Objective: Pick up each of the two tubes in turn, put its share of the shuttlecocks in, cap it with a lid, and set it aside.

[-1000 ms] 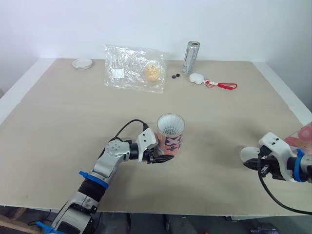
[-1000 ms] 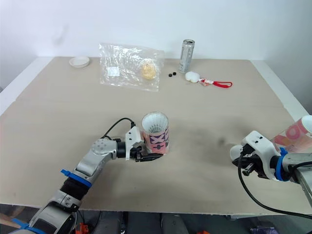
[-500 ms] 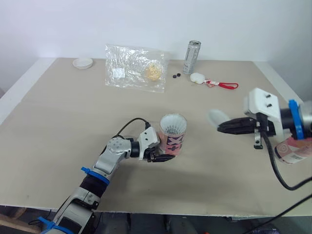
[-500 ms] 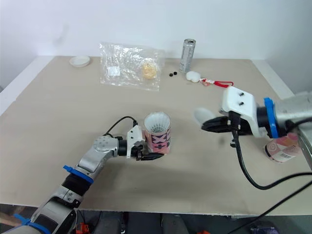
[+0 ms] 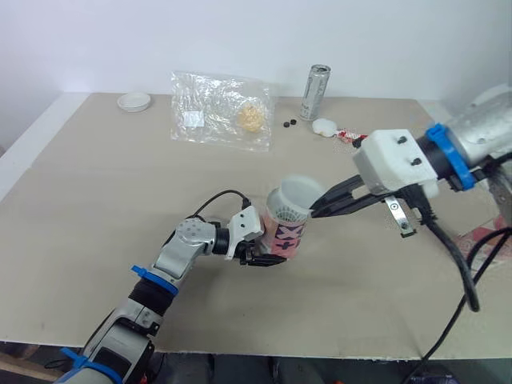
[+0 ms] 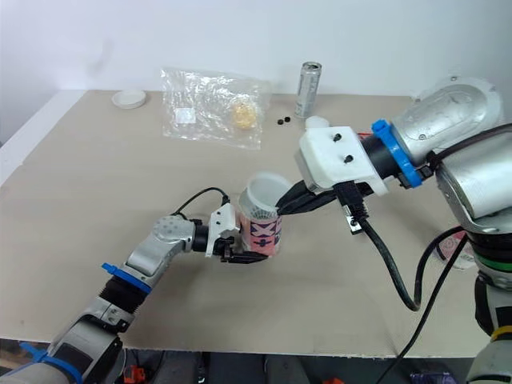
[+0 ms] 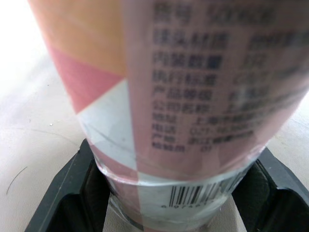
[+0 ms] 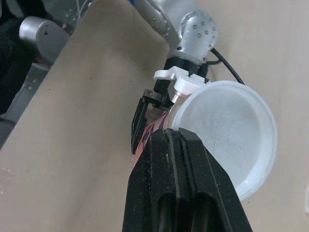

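A pink patterned tube [image 5: 286, 237] stands upright near the table's middle, and my left gripper [image 5: 261, 251] is shut on its lower part. The left wrist view has the tube [image 7: 193, 92] between both black fingers [image 7: 63, 193]. My right gripper [image 5: 317, 210] reaches in from the right, shut on the rim of a translucent white lid [image 5: 298, 192]. The lid [image 8: 227, 128] sits tilted over the tube's mouth and hides most of what is inside. Part of a second pink tube [image 5: 486, 238] shows at the table's right edge, behind the right arm's cables.
At the back of the table lie a clear plastic bag [image 5: 220, 112], a silver can [image 5: 315, 93], a small white round dish [image 5: 134, 102], two small black bits [image 5: 288, 124] and a white charm [image 5: 324, 126] on a red strap. The near left side is bare tabletop.
My right arm swung from the right table edge across to the held tube, carrying the lid, which now sits over the tube's mouth. The left gripper has kept its hold.
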Robot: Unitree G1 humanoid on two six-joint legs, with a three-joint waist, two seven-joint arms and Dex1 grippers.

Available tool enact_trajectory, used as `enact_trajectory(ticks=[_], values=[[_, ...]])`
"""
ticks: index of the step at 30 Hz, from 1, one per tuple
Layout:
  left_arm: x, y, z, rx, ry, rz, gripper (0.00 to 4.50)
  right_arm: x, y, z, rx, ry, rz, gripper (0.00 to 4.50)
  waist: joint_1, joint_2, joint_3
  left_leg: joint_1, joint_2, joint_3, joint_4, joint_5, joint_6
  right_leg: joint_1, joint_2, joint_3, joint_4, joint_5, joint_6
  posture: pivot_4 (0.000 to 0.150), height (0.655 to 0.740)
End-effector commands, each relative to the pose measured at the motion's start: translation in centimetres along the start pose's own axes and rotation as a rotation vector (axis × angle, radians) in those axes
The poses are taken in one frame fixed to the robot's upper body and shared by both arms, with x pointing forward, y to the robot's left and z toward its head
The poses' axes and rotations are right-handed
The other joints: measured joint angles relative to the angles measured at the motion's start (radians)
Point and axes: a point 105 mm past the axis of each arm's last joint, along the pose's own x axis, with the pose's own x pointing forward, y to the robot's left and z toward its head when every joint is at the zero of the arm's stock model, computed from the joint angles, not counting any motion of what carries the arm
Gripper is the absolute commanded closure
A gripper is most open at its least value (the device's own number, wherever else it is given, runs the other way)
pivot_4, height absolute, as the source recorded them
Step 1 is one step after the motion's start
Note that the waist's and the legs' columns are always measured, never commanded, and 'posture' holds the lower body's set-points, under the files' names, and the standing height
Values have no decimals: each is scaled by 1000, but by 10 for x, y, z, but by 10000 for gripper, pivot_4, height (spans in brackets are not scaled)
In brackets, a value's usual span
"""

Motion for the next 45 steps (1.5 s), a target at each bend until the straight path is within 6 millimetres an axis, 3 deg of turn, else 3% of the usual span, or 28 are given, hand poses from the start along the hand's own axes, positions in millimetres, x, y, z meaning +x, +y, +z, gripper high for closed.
enact_trajectory(ticks=[1, 13, 28, 42, 45], values=[[0, -7, -19, -44, 78, -24, 15529, -2, -4, 2, -74, 30, 26, 44623, 0, 0, 0, 0, 0, 0, 0, 0, 0, 0, 0, 0, 0, 0, 0, 1500, 7400], [3, -6, -19, -48, 72, -13, 15529, 9, -4, 5, -112, 14, 106, 44623, 0, 0, 0, 0, 0, 0, 0, 0, 0, 0, 0, 0, 0, 0, 0, 1500, 7400], [3, -6, -19, -70, 65, 2, 15529, 17, -3, -12, -115, 41, 137, 44623, 0, 0, 0, 1, 0, 0, 1, 0, 0, 1, 0, 0, 0, 0, 0, 1500, 7400], [3, -7, -19, -84, 66, 6, 15529, 19, -5, -15, -110, 47, 136, 44623, 0, 0, 0, 1, 0, 0, 1, 0, 0, 1, 0, 0, 1, 1, 0, 1500, 7400], [3, -8, -20, -88, 66, 3, 15529, 18, -3, -16, -74, 48, 148, 34979, 0, 0, 0, 1, 0, 0, 1, 0, 0, 1, 0, 0, 1, 1, 0, 1500, 7400]])
